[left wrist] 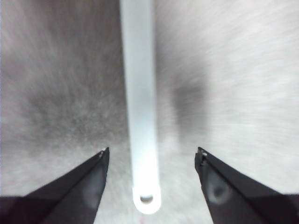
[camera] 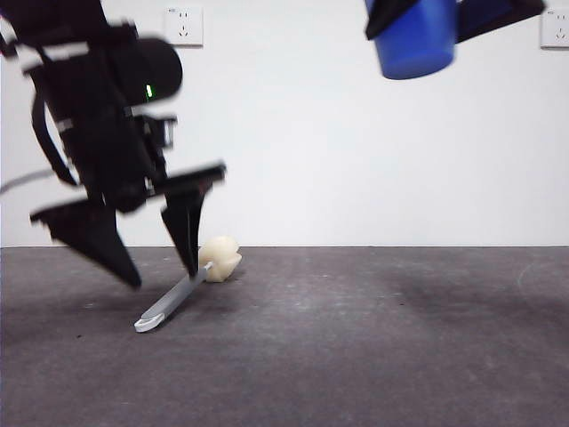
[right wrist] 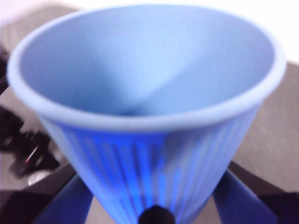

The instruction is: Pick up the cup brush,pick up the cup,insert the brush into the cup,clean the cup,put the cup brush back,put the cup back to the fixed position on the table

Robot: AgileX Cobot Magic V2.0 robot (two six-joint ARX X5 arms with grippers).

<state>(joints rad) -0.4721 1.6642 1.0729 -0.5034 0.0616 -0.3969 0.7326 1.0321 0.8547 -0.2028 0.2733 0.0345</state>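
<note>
I take the table [camera: 373, 347] as my landmark: a broad, matte, dark grey plane, mottled with pale scuffs, meeting a plain white wall [camera: 338, 151] behind it, where two sockets [camera: 184, 25] sit high up.

Over the table's left part, in the front view, I see the left arm's bulky black body with a small green light, and below it the left gripper [camera: 156, 262], its two pointed black jaws spread wide. One jaw tip comes down just at the brush's handle; the other hangs well clear of the surface on the far side from the sponge. From my left wrist camera the same gripper [left wrist: 152, 156] straddles the handle with open gaps on both sides, so the jaws grip nothing.

High above the table's right part, the right gripper [camera: 418, 22] holds the cup [camera: 416, 40] at the top edge of the front view, only its lower blue body showing between black jaws. The right wrist camera gives what the front cannot: the cup [right wrist: 149, 116] fills the picture, rim wide and round, inside smooth and paler, outside finely ribbed and tapering down to where the jaws clamp its sides.

The brush [camera: 191, 289] lies on the table below the left gripper. The front view shows its cream, rounded, lumpy sponge head towards the wall and the slim grey handle slanting forward to a white looped tip. The wrist view shows only the handle [left wrist: 140, 107], pale, flat and straight, ending in a rounded tip with a small hole.
</note>
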